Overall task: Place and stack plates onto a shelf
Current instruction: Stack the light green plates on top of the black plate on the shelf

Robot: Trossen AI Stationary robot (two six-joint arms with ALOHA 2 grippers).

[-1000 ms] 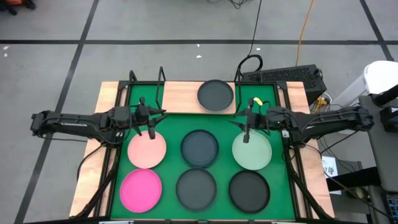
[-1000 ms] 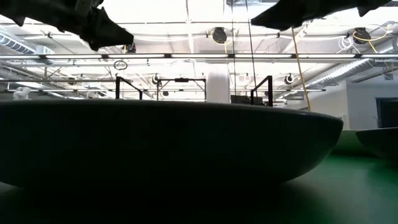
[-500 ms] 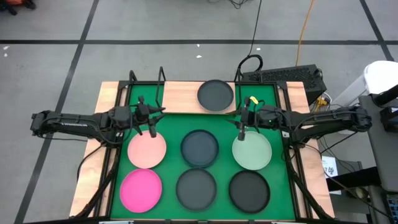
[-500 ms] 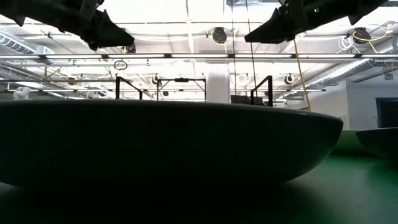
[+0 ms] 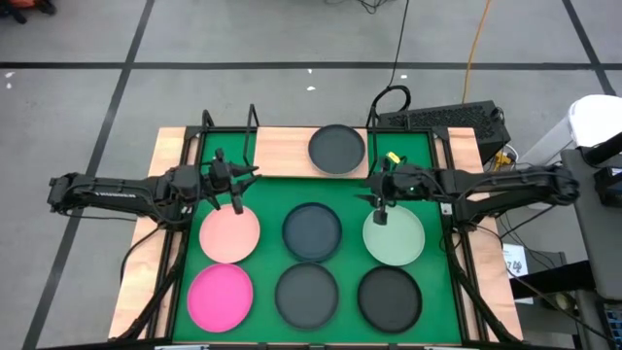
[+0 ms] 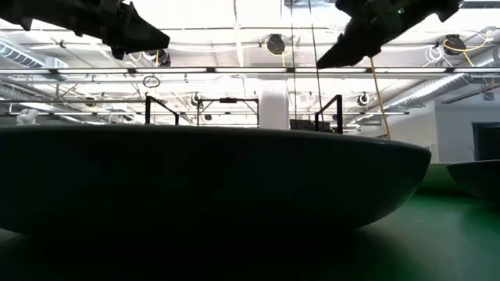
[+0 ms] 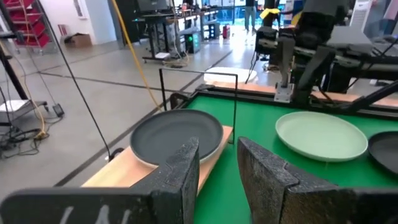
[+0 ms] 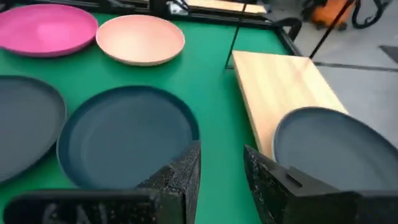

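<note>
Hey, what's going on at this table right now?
Two robot arms are putting plates on a small wooden shelf. One dark plate already sits on it. Six more lie on the green mat: pale pink, hot pink, pale green and three dark. The left hand hovers over the pale pink plate, the right hand over the pale green plate. Both hands are open and empty.

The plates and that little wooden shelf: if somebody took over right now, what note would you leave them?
Left gripper: open, empty, above the pale pink plate.
Right gripper: open, empty, over the far edge of the pale green plate.
Done: one dark plate sits on the shelf.
Left: six plates on the green mat: pale pink, hot pink plate, pale green and three dark plates. No stacking yet.
</note>
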